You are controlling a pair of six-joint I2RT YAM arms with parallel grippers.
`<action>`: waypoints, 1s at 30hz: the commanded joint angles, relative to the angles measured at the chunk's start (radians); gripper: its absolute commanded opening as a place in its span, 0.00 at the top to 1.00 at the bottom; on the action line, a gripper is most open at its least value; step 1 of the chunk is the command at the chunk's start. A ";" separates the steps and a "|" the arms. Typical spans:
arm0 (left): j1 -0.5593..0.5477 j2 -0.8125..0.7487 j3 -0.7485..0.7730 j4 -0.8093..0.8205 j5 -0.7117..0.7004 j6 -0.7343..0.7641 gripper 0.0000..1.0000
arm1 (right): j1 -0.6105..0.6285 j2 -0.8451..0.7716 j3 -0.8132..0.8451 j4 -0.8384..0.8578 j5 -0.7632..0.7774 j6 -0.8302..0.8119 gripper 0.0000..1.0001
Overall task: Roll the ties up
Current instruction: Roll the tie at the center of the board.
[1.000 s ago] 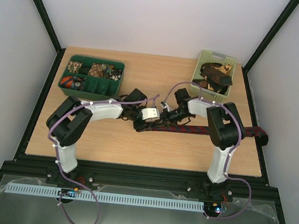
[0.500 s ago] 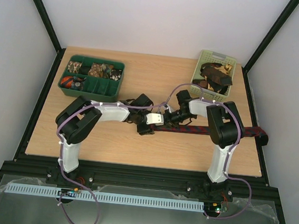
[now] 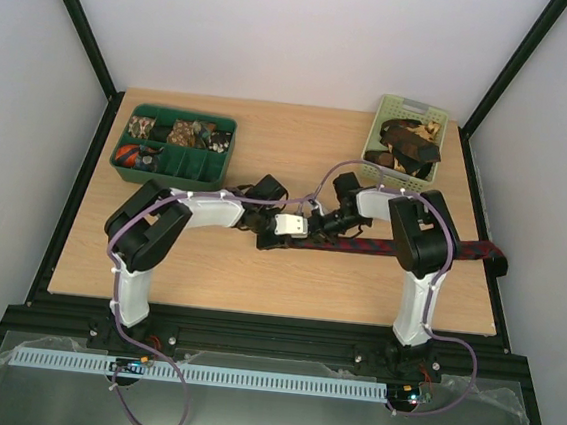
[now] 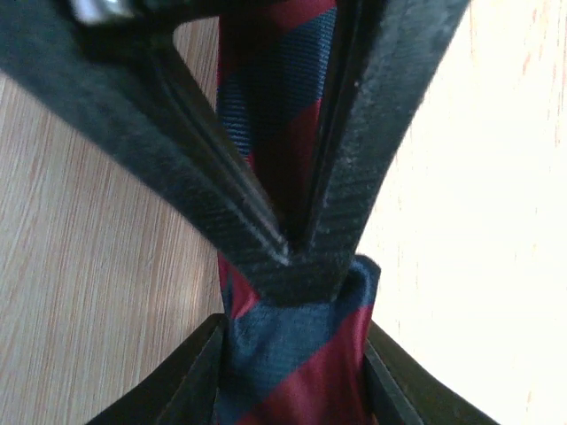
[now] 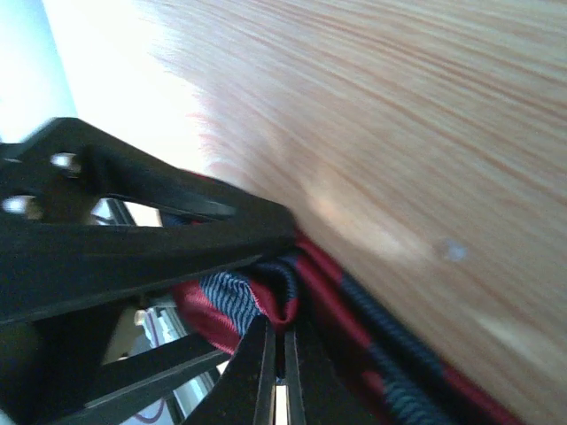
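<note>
A dark red tie with navy diagonal stripes (image 3: 381,247) lies across the table's right half, its far end hanging over the right edge. My left gripper (image 3: 298,231) and right gripper (image 3: 316,224) meet at its left end. In the left wrist view the tie (image 4: 292,372) fills the gap between my left gripper's (image 4: 292,326) fingers, which press on both of its edges. The right gripper's fingers (image 4: 345,195) pinch the tie just beyond. In the right wrist view the right gripper (image 5: 279,329) is shut on a folded bit of the tie (image 5: 226,305).
A dark green divided tray (image 3: 177,114) with small rolled items stands at the back left. A pale green basket (image 3: 411,108) with more ties (image 3: 406,144) stands at the back right. The right arm's elbow arches over the striped tie.
My left arm has swung right, bringing its gripper up against the right gripper at the tie's left end. The right arm has barely moved.
</note>
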 commanded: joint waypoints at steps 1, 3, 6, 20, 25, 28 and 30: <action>0.035 -0.015 0.005 -0.088 0.025 0.052 0.63 | -0.003 0.062 0.000 -0.035 0.064 -0.025 0.99; 0.047 -0.029 -0.004 -0.079 0.037 0.043 0.54 | -0.003 0.076 0.002 -0.035 0.090 -0.025 0.99; 0.092 -0.069 -0.019 -0.055 0.110 0.003 0.39 | -0.003 0.087 0.003 -0.038 0.105 -0.026 0.99; 0.133 -0.103 -0.034 -0.084 0.163 0.029 0.27 | -0.002 0.088 0.015 -0.056 0.116 -0.029 0.99; 0.123 -0.054 0.012 -0.156 0.119 0.066 0.25 | 0.002 0.064 0.046 -0.060 0.083 -0.026 0.99; 0.087 -0.035 0.021 -0.114 0.075 0.034 0.24 | 0.004 0.063 0.044 -0.060 0.066 -0.029 0.99; 0.054 -0.020 0.032 -0.097 0.043 0.008 0.25 | 0.003 0.062 0.044 -0.062 0.062 -0.033 0.99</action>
